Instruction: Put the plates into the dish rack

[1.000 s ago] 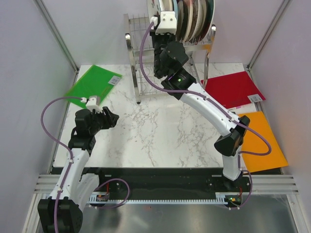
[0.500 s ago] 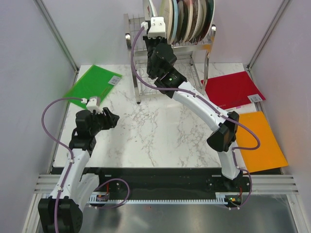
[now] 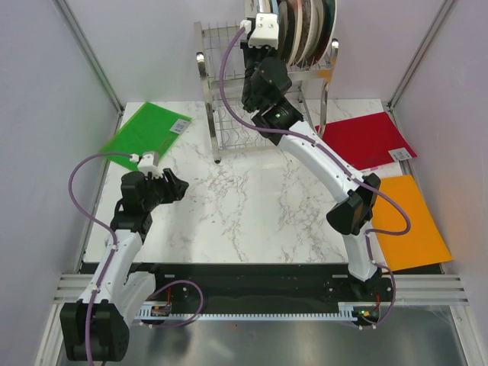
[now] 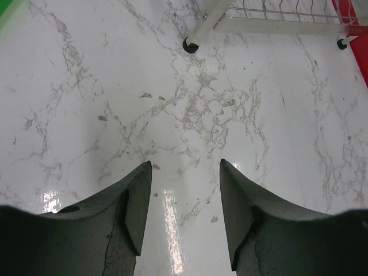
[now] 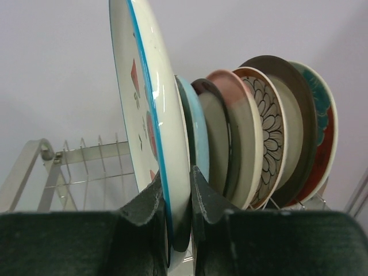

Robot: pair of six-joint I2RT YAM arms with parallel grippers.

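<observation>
My right gripper [image 5: 177,178] is shut on the lower rim of a white plate with watermelon slices and a blue edge [image 5: 144,86], held upright at the top tier of the chrome dish rack [image 3: 219,114]. Several other plates [image 5: 259,138] stand on edge in a row just right of it; the nearest, light blue one [image 5: 192,132] is close behind the right finger. From above, the right gripper [image 3: 261,9] is at the left end of that row of plates [image 3: 305,27]. My left gripper [image 4: 185,167] is open and empty, low over the marble table [image 4: 172,103].
A green mat [image 3: 146,131] lies at the back left, a red mat [image 3: 364,139] and an orange mat [image 3: 408,223] on the right. The rack's foot [image 4: 187,44] and lower wire shelf [image 4: 276,11] are ahead of my left gripper. Rack wires [image 5: 86,167] show left of the held plate.
My right gripper swung left with the watermelon plate, then back right, so the plate now stands close against the row in the rack. The left arm has hardly moved.
</observation>
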